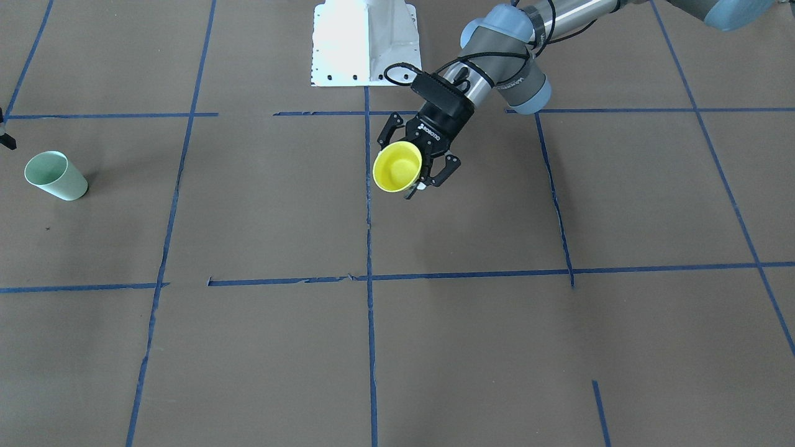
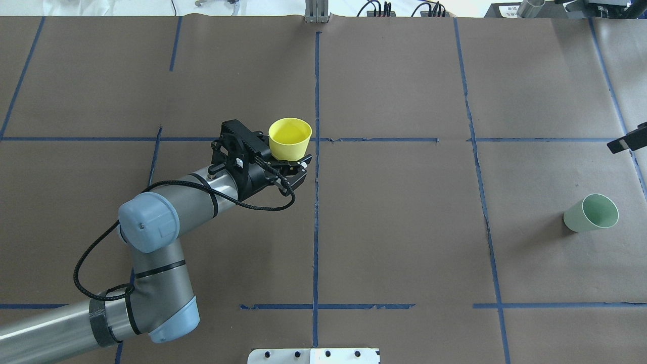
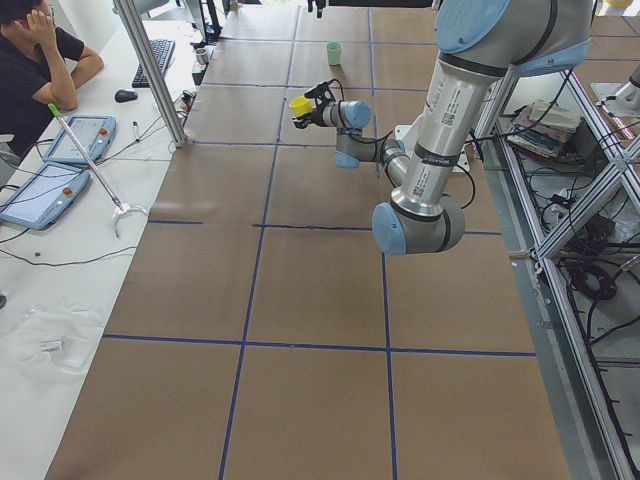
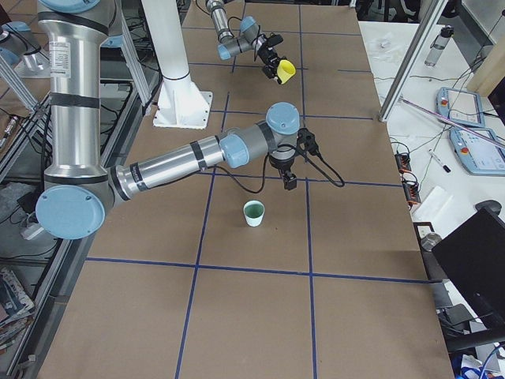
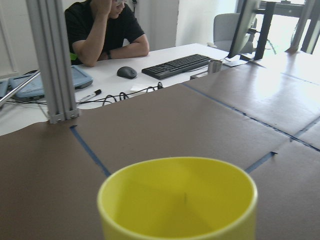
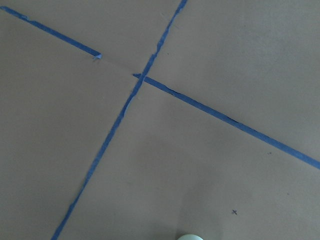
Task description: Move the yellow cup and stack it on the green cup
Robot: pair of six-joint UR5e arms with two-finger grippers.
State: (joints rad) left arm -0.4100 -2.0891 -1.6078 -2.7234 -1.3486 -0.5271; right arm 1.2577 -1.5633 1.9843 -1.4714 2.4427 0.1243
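The yellow cup (image 2: pixel 289 137) is tilted in my left gripper (image 2: pixel 287 158), which is shut on its lower part and holds it above the table near the centre tape line. It also shows in the front view (image 1: pixel 397 166) and fills the bottom of the left wrist view (image 5: pixel 177 200). The green cup (image 2: pixel 591 213) stands alone on the table at the far right overhead, at the far left in the front view (image 1: pixel 56 176). My right gripper (image 4: pixel 289 180) hangs just beyond the green cup (image 4: pixel 253 213). Only a black tip of it (image 2: pixel 627 141) shows overhead; it is open.
The white robot base plate (image 1: pixel 366 43) sits at the table's robot side. Blue tape lines (image 2: pixel 316 202) grid the brown table. An operator (image 3: pixel 30 60) sits at a side desk with tablets and a keyboard. An aluminium post (image 5: pixel 50 60) stands at the table's edge.
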